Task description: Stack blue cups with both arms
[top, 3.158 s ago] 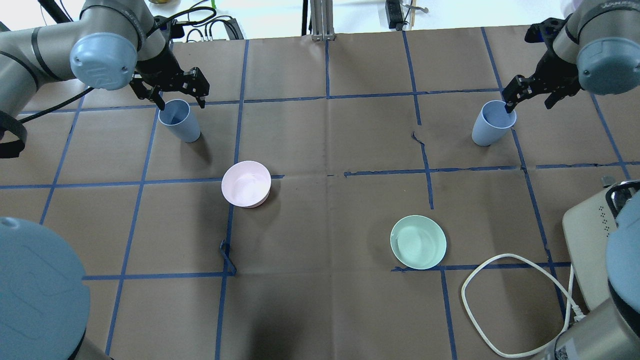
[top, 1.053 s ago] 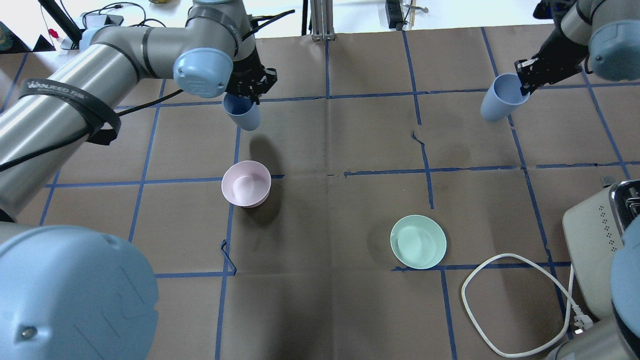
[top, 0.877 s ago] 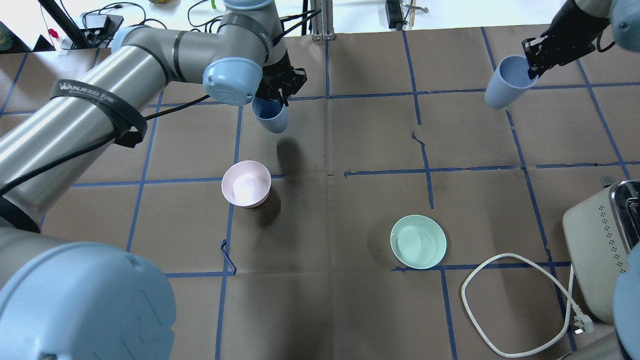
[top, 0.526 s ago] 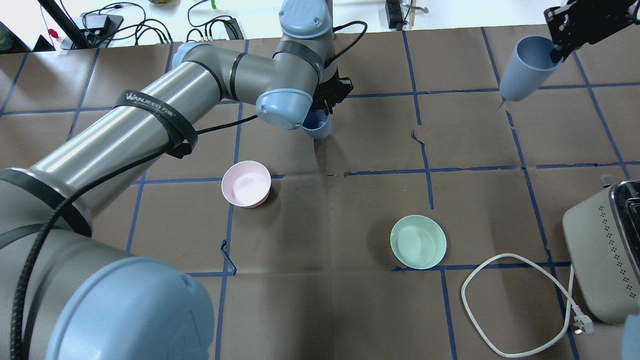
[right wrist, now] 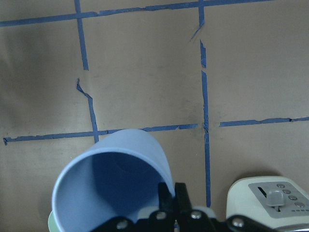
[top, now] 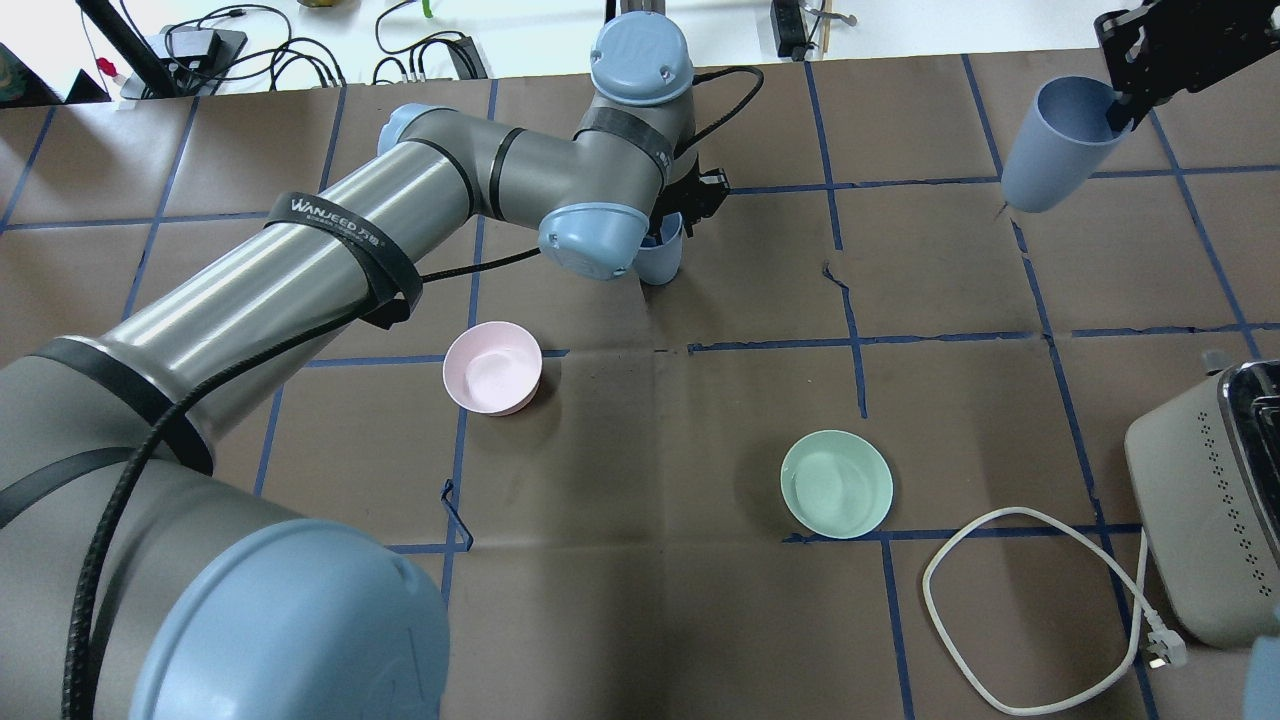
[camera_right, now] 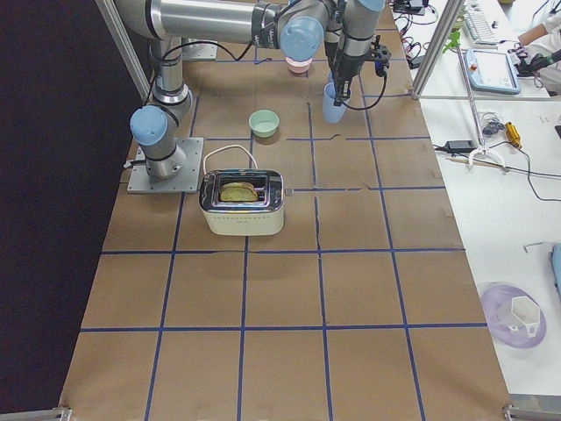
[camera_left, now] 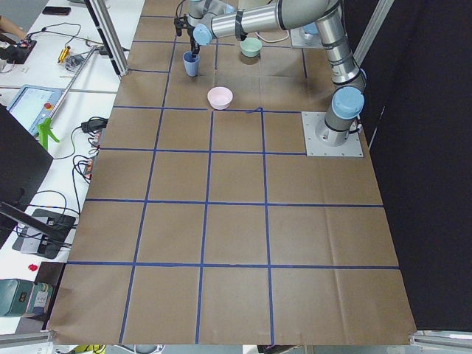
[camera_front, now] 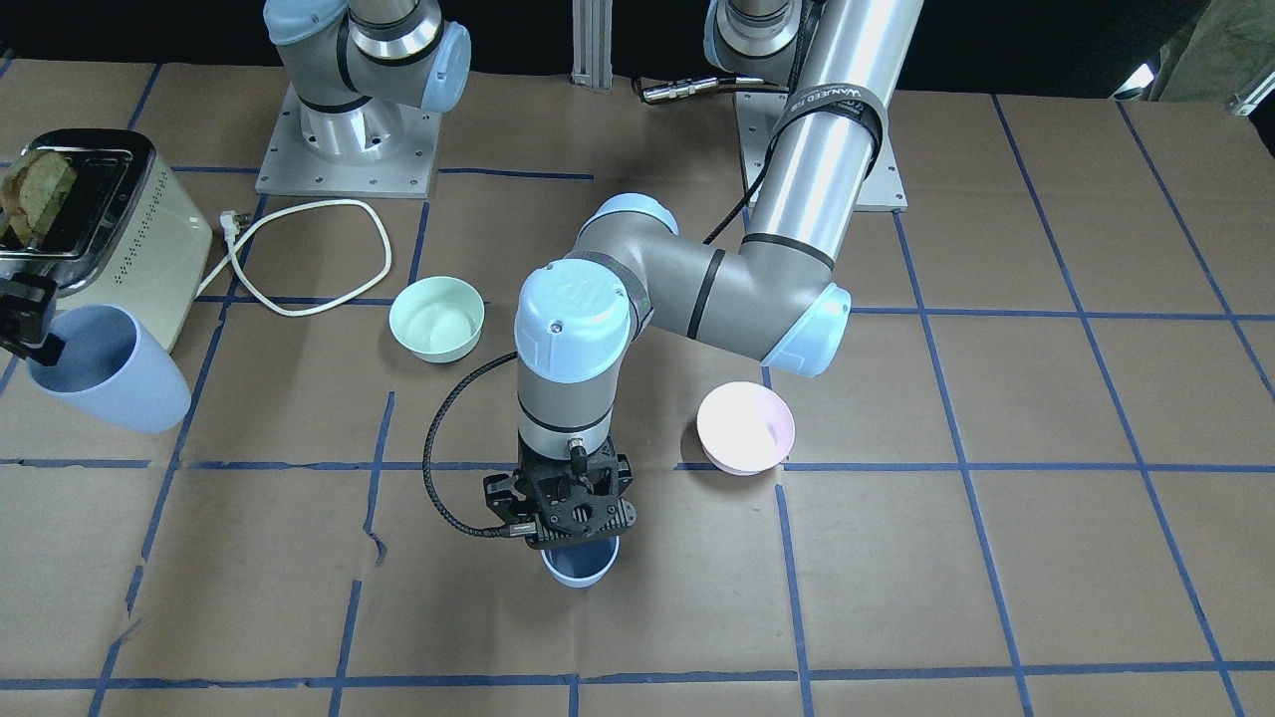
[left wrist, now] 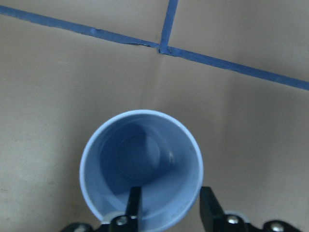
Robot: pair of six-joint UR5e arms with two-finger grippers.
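Note:
One blue cup [top: 662,258] stands upright on the brown table, middle of the far side; it also shows in the front view [camera_front: 580,570] and the left wrist view [left wrist: 141,169]. My left gripper [left wrist: 171,208] is right above it, open, one finger [left wrist: 134,203] inside the rim and one [left wrist: 208,208] outside, with a gap to the wall. My right gripper [top: 1120,100] is shut on the rim of the second blue cup [top: 1055,150] and holds it tilted, high above the far right; that cup also shows in the right wrist view [right wrist: 111,188] and the front view [camera_front: 100,363].
A pink bowl [top: 492,367] sits near left of the middle. A mint-green bowl [top: 836,484] sits near right. A cream toaster [top: 1205,530] with bread in it stands at the right edge, its white cable [top: 1000,600] looped on the table.
My left arm carried its cup from the far left to the middle and lowered it to the table. My right arm lifted its cup up and to the right.

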